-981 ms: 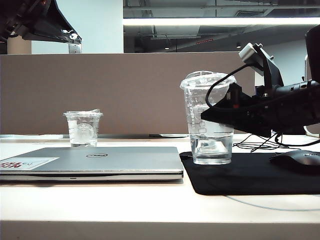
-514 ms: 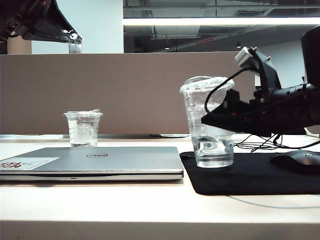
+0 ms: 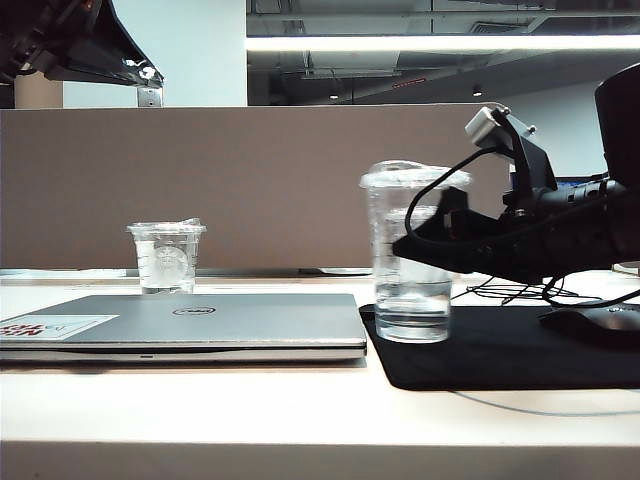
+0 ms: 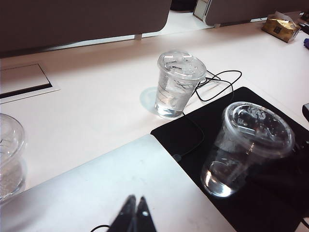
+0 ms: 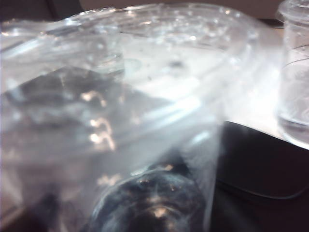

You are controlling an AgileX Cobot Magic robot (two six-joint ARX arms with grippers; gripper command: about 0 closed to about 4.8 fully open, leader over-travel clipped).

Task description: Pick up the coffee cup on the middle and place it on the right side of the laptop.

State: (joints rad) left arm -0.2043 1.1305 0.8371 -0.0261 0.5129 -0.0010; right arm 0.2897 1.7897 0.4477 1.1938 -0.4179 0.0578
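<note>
Coffee cup (image 3: 408,262) stands upright on black mouse mat (image 3: 520,350), just right of the closed laptop (image 3: 185,325). Right gripper (image 3: 425,243) sits at the cup's mid-height from the right; grip state unclear. Left gripper shut, high above the table. Shorter clear cup (image 3: 166,256) behind laptop. Black mouse (image 3: 600,322) far right on mat.

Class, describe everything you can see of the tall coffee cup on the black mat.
The coffee cup is tall, clear plastic, tapering downward, with a clear lid and faint printed lines. A little clear liquid sits in its bottom. It stands upright on the black mouse mat, right of the laptop. The right gripper is around its middle, but whether the fingers press it cannot be told.
</note>
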